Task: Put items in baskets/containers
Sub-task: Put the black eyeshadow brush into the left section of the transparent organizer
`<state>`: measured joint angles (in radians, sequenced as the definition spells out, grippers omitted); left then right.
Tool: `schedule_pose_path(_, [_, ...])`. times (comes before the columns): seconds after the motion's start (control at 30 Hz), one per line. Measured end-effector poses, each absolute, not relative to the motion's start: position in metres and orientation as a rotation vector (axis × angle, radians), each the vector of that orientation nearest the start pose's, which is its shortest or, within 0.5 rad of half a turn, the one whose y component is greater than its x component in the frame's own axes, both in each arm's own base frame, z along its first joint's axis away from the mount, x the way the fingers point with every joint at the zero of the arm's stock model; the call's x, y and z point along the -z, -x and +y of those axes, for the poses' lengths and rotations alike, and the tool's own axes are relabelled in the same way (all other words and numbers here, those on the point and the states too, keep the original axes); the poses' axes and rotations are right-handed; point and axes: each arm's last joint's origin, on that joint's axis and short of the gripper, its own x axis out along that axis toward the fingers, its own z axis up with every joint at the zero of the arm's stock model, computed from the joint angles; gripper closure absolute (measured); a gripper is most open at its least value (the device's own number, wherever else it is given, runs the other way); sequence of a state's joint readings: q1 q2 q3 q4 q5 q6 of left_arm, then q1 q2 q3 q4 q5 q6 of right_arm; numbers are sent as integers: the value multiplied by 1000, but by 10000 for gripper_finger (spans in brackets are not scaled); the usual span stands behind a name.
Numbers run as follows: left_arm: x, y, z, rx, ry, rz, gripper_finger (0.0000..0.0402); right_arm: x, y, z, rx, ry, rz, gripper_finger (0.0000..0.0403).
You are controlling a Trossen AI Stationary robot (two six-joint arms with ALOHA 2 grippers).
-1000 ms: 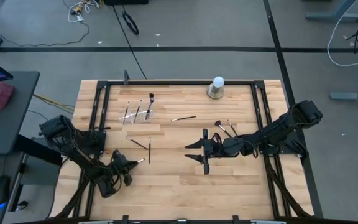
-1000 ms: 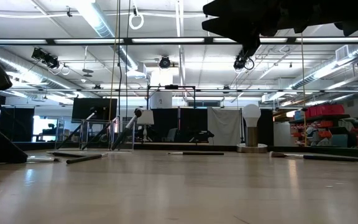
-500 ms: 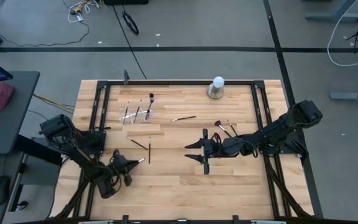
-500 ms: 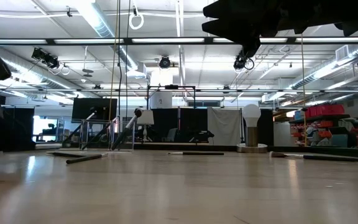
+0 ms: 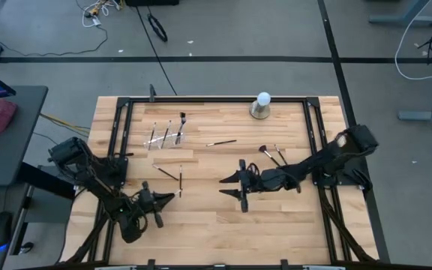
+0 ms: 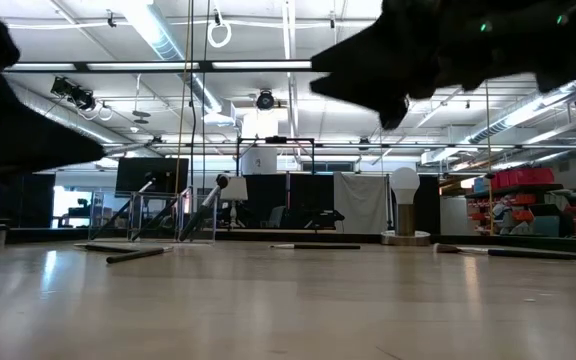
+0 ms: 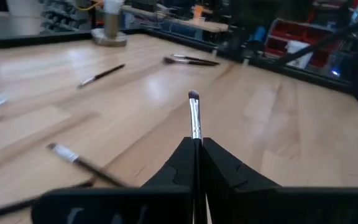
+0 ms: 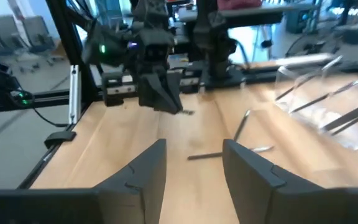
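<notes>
Brush, thin and silver-ferruled, pinched by left claw.

high: overhead, straight down | low: tabletop level | wrists: forward, close

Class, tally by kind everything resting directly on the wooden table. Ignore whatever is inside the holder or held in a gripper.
Thin dark makeup brushes lying loose: 5
Clear plastic compartment holder: 1
White ball on grey round base: 1
Total: 7
</notes>
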<state>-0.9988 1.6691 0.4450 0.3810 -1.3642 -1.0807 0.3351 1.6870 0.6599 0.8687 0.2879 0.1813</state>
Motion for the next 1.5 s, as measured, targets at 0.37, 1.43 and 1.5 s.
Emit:
schedule_pose_path(0.37, [-146, -198, -174, -419, 42, 36, 386, -137, -380, 116, -49, -312, 118, 198])
schedule_pose_path(1.43, [-151, -212, -162, -394, -59, 41, 311, -174, -387, 104, 81, -272, 165, 395])
schedule_pose_path(1.5, [-151, -214, -160, -395, -38, 39, 278, -189, -380, 101, 109, -214, 230, 395])
